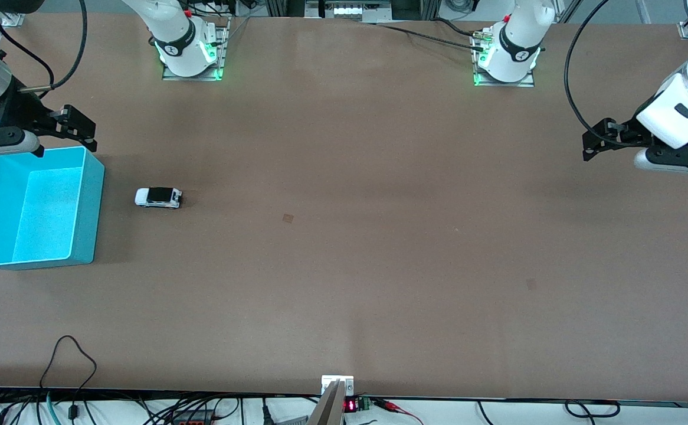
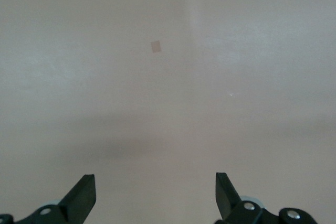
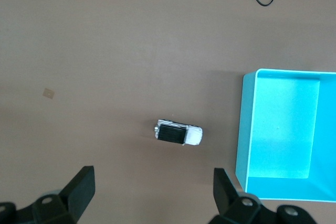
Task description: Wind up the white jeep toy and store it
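2 hands are up in the air with nothing in them, so the step in hand, as I judge it, is the first reach for the white jeep toy [image 1: 158,197], which stands on its wheels on the table [image 1: 344,265] just beside the turquoise bin [image 1: 87,206], on the bin's side toward the left arm's end, apart from its wall. The right hand [image 1: 66,127] hovers over the bin's edge toward the robots' bases, fingers spread wide in the right wrist view [image 3: 152,190], with the jeep [image 3: 178,133] in sight ahead of them and the bin [image 3: 249,129] beside it. To do this well, that hand should probably come down centred over the jeep and close across its narrow sides, low on the body, so the wheels stay free for rolling it back along the table to wind it; the bin wall is close, so the fingers need to stay off it. The left hand [image 1: 606,139] waits over bare table well apart from the bin, toward the left arm's end, also spread wide [image 2: 155,195]. Count: 1 jeep, 1 bin, 2 hands, 1 small square mark on the table [image 1: 287,218].
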### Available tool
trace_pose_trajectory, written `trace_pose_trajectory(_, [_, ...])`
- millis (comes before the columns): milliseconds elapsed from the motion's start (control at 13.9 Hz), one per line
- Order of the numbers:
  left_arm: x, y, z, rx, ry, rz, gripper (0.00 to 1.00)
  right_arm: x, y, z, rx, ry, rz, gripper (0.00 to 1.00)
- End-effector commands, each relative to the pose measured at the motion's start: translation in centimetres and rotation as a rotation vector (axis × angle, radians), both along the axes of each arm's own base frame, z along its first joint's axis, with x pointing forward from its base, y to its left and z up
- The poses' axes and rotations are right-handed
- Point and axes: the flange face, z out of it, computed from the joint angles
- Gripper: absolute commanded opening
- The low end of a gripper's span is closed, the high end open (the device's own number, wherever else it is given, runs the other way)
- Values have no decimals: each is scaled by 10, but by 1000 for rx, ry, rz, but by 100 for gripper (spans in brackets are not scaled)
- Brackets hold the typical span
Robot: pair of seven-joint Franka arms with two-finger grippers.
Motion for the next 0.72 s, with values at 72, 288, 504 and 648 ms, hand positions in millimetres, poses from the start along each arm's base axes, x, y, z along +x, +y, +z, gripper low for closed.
trace_pose_trajectory(72, [-10, -5, 4, -19, -14, 4, 100, -2, -3, 1, -14, 9, -17, 100])
trace_pose_trajectory(288, [-8, 1, 1, -17, -7, 15, 100, 6, -1, -17, -14, 42, 3, 100])
trace_pose_trajectory(504, [-8, 2, 3, -13, 4, 13, 100, 16, 0, -46, -15, 96, 13, 100])
trace_pose_trajectory(648, [-8, 2, 2, -13, 5, 13, 100, 24, -4, -80, -15, 189, 10, 100])
